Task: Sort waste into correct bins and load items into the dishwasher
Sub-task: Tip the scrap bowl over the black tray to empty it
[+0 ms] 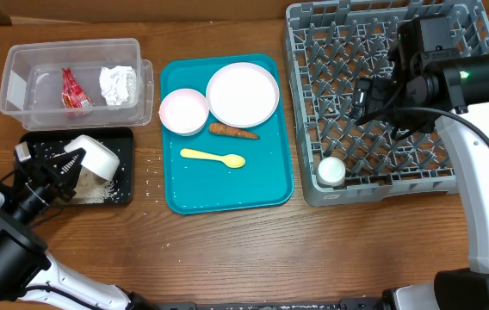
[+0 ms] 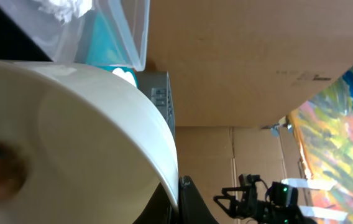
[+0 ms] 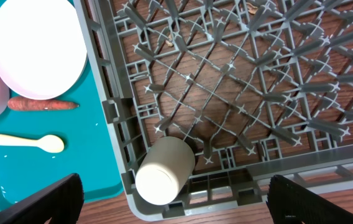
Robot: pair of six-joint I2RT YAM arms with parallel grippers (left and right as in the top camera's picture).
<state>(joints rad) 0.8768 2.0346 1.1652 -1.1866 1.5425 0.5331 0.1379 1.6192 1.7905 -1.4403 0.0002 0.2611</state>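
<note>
My left gripper (image 1: 65,164) is shut on the rim of a small white bowl (image 1: 94,158) and holds it tipped over the black tray (image 1: 122,138), where loose white rice (image 1: 89,193) lies. The bowl (image 2: 71,143) fills the lower left of the left wrist view. The clear tub (image 1: 21,65) holds the red wrapper (image 1: 73,89) and white napkin (image 1: 118,84). The teal tray (image 1: 227,194) carries a second bowl (image 1: 183,111), the plate (image 1: 242,94), the carrot-like piece (image 1: 232,132) and the yellow spoon (image 1: 213,158). My right gripper (image 3: 173,208) is open above the grey rack (image 1: 305,52), over the white cup (image 3: 164,169).
Stray rice grains (image 1: 151,172) lie on the wood between the black tray and the teal tray. The rack sits at the far right, the tub at the back left. A cardboard wall stands behind the table.
</note>
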